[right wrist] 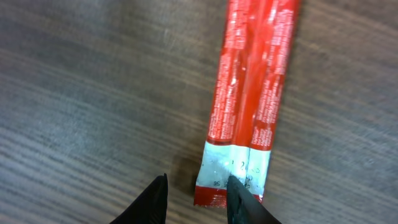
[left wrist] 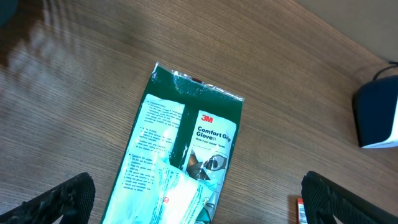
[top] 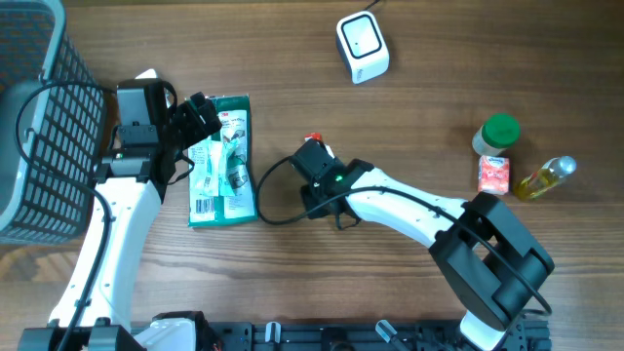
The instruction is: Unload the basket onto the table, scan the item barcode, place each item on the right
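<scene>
While left tool (left wrist: 205,202) hangs wide apart over glove pack (left wrist: 186,143), right tool (right wrist: 196,199) — slightly apart — points down at red sachet (right wrist: 249,93).

Overhead, only a tip of the slim red foil stick packet (top: 313,137) shows at centre; the left wrist view's bottom edge cuts the green plastic glove packet (left wrist: 186,155).

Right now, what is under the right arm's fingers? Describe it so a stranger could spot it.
On the wooden table, just right of the green glove packet, the right gripper sits over the end of a red stick pack. It is long and narrow with a white band at one end, unlike the squarish red packet far right.
</scene>
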Controlling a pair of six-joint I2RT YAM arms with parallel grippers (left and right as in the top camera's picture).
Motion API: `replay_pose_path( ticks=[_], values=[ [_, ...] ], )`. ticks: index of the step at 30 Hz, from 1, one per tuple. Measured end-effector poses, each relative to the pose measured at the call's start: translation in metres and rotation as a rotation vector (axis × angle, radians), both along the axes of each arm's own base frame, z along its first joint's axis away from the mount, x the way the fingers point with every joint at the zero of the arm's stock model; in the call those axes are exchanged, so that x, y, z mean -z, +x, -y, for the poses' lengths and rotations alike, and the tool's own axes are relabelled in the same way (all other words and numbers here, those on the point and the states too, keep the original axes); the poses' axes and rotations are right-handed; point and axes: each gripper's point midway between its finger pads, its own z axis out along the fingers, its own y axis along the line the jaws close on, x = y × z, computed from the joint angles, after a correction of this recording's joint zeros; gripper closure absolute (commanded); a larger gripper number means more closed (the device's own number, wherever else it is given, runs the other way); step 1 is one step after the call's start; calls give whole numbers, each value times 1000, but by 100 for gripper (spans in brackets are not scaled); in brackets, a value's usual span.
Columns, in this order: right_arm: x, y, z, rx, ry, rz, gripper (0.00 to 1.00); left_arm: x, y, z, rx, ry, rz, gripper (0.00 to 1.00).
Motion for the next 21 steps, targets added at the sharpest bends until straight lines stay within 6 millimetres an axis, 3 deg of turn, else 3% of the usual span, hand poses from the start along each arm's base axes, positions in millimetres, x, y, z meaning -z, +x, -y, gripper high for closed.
replay_pose_path(
  ticks=[6,10,16,21],
  values=[
    [-2,10,6,20,-37,54,67,0,0,0,0,0,0,0],
    [-3,9,7,-13,-53,51,59,0,0,0,0,0,0,0],
    [-40,24,-3,-122,-40,145,59,0,0,0,0,0,0,0],
    [-40,32,10,-183,-83,159,60,0,0,0,0,0,0,0]
  ],
)
